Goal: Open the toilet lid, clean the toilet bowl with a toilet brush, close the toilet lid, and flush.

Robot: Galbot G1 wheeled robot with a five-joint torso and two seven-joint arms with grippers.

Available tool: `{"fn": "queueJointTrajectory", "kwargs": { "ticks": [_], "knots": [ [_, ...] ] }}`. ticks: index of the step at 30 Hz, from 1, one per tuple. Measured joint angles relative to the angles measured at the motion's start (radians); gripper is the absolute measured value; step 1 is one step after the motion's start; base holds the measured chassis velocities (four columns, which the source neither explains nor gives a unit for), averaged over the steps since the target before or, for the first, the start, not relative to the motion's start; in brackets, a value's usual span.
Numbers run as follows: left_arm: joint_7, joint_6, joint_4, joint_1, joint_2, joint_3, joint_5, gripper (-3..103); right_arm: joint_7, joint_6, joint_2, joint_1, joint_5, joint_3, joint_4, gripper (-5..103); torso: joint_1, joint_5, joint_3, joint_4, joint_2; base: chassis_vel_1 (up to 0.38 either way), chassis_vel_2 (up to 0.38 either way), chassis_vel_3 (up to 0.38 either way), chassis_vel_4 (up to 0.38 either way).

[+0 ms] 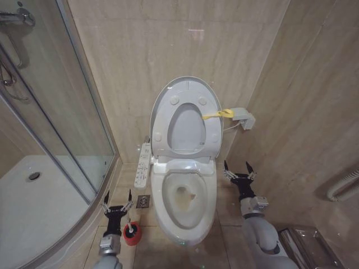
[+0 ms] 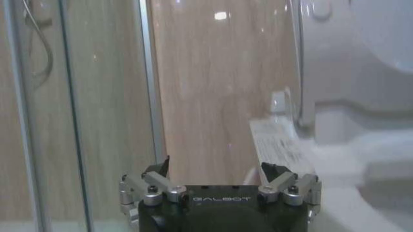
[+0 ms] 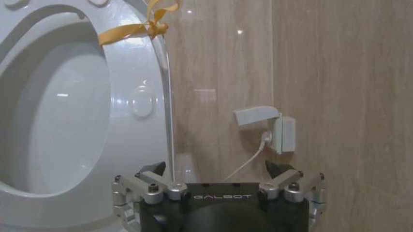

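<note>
The toilet lid (image 1: 186, 126) stands upright against the back wall, and the white seat ring (image 1: 168, 112) is raised in front of it. A yellow strap (image 1: 217, 115) hangs at the lid's right edge. Below, the toilet bowl (image 1: 185, 196) is uncovered, with the button panel (image 1: 144, 164) on its left side. The toilet brush (image 1: 130, 226) stands in its red holder cup (image 1: 132, 236) on the floor left of the bowl. My left gripper (image 1: 118, 200) hovers open just left of the cup. Right of the bowl, my right gripper (image 1: 238, 170) is open and holds nothing. The right wrist view shows the lid (image 3: 58, 111) and strap (image 3: 135, 29).
A curved glass shower door (image 1: 56, 112) and white shower tray (image 1: 33, 196) close off the left. A floor drain (image 1: 143, 202) lies between the panel and the cup. A wall socket (image 1: 243, 117) with a cable is right of the lid. A metal bin (image 1: 305, 246) stands at the bottom right.
</note>
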Motion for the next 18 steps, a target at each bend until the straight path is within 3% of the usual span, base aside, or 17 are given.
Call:
{"fn": "queueJointTrajectory", "kwargs": {
  "ticks": [4,5,18],
  "knots": [
    [0.001,-0.043,0.095,-0.016,-0.018,0.014,0.028,96,0.0,0.0,0.0,0.0,0.0,0.0,0.0,100,0.0,0.0001,0.0,-0.0001,0.0,0.0,0.0,0.0,0.0],
    [0.001,-0.057,0.125,-0.021,-0.022,0.017,0.036,86,0.0,0.0,0.0,0.0,0.0,0.0,0.0,100,0.0,0.0,0.0,-0.0001,0.0,0.0,0.0,0.0,0.0],
    [0.0,-0.14,0.356,-0.066,-0.05,0.032,0.063,82,0.0,0.0,0.0,0.0,0.0,0.0,0.0,100,0.0,0.0001,0.0,0.0,0.0,0.0,0.0,0.0,0.0]
  ]
}}
